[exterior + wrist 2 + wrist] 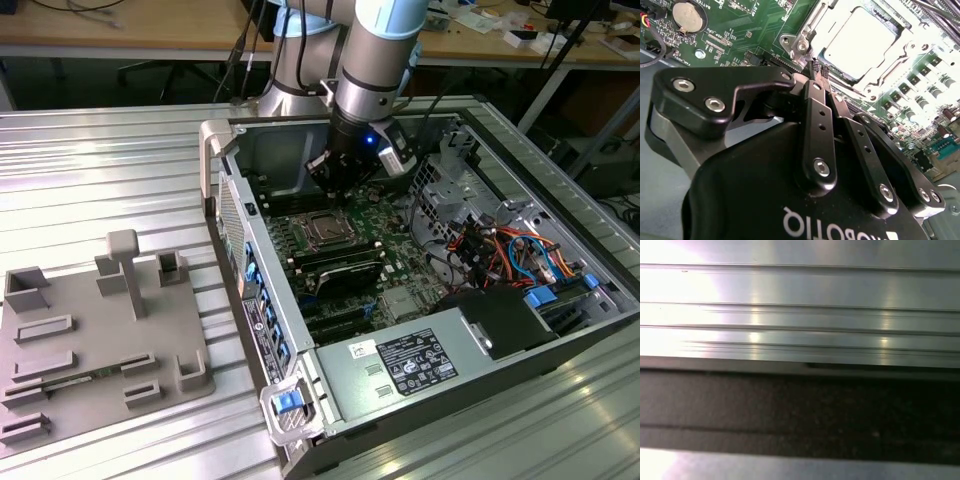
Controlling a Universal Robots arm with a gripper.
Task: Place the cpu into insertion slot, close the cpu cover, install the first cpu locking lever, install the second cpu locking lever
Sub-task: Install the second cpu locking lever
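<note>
CPU [860, 42] sits in its socket under the closed cpu cover [807, 35]; gripper [818, 70] jaws pinched together, holding nothing, at the cover's edge.

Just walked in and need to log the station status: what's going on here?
A single robot arm is reaching into an open computer case lying on a metal table. Its hand sits with the fingertips pinched together right at the edge of the cpu cover. The cpu already lies in its socket, and the cover frame lies down around it. The hand carries nothing.
</note>
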